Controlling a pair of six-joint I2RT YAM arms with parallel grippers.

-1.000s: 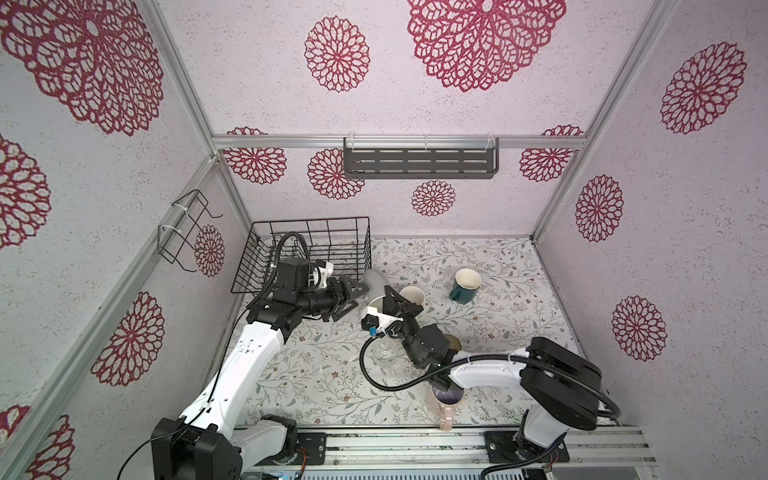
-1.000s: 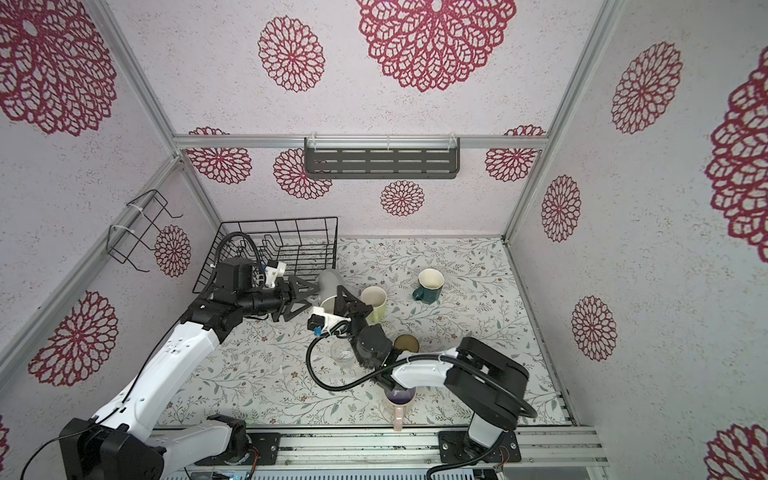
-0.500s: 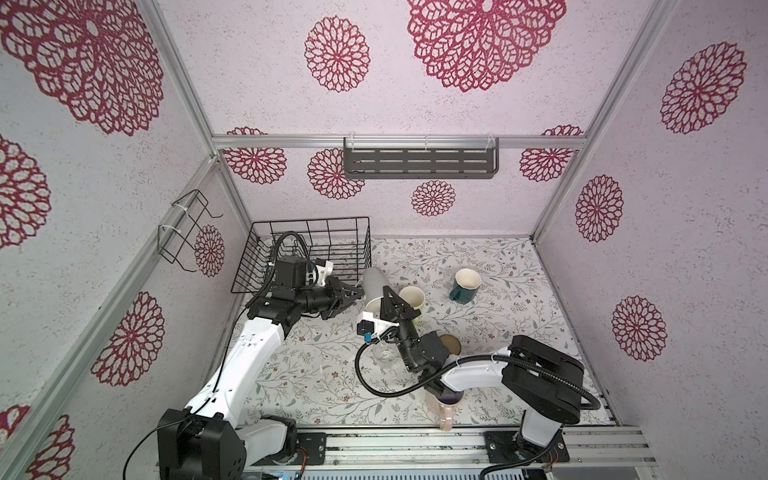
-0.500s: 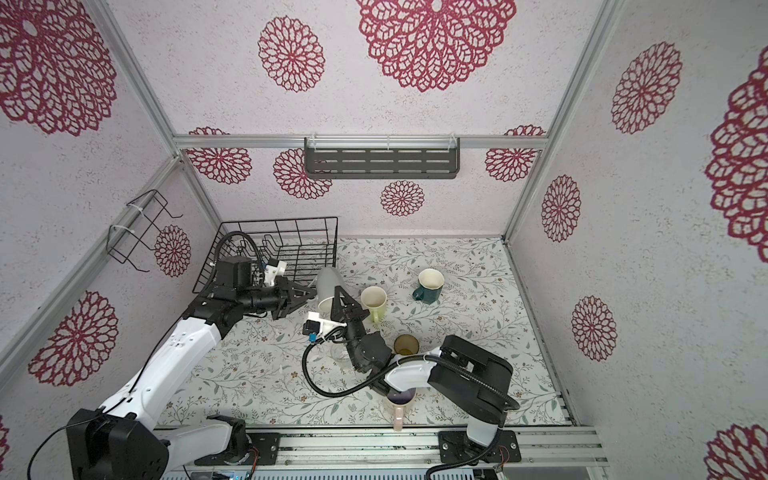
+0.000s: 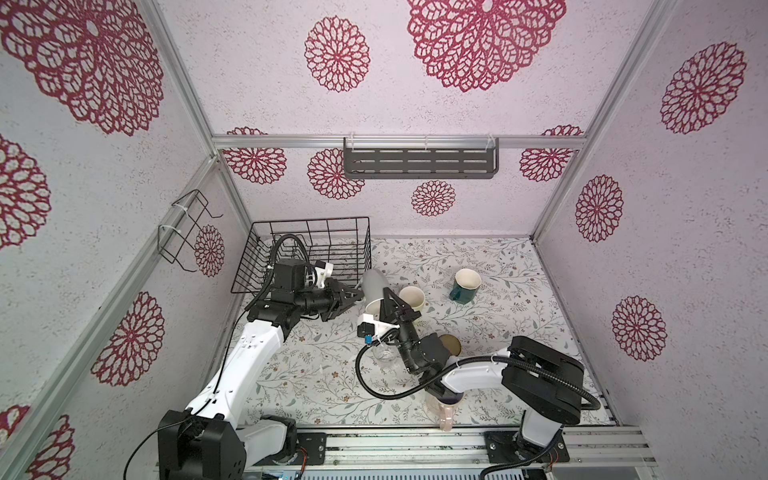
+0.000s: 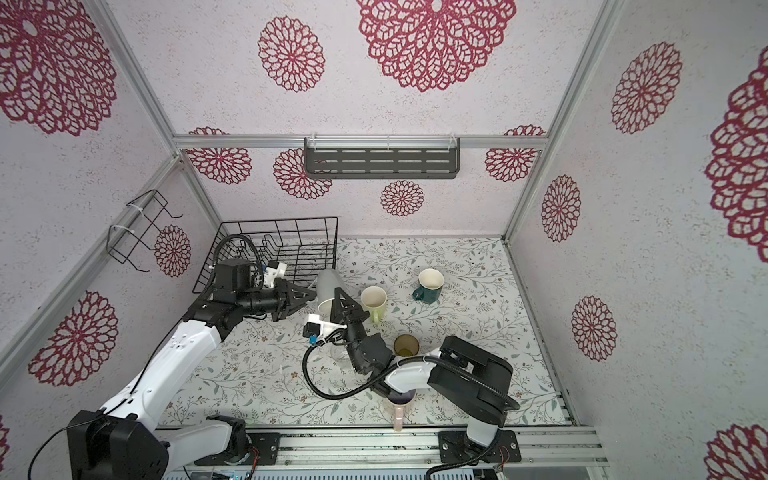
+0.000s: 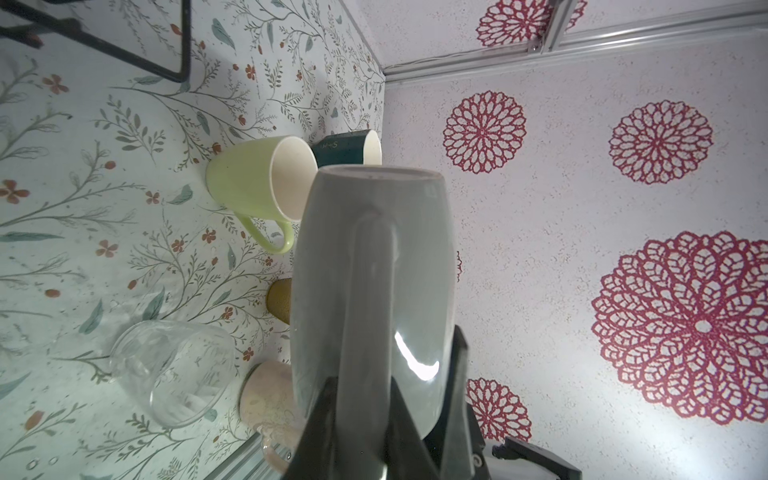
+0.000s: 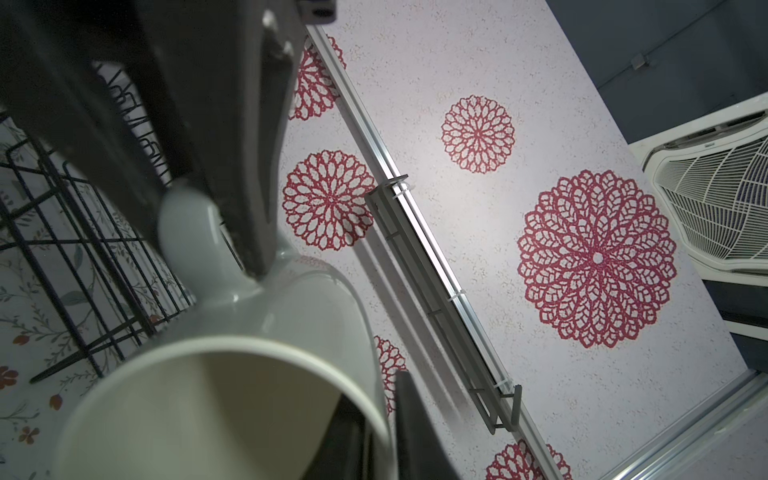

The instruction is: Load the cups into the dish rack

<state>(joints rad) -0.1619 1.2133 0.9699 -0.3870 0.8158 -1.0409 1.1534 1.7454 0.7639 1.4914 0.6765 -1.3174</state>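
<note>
My left claw is pinching the grey mug by its handle. My right claw is straddling the mug's rim, jaws standing slightly apart. The mug is hanging tilted just outside the rack, with the yellow mug standing just beside it.

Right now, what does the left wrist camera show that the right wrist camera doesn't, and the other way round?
Left wrist only: the yellow-green mug, teal mug, clear glass, amber tumbler and pink mug, plus the base of the grey mug. Right wrist only: the grey mug's pale inside, upright prongs of the dish rack, the slotted wall shelf and a white vent grille. Both: the grey mug with the left pincer clamped on its handle, some rack wire and the flowered table.
</note>
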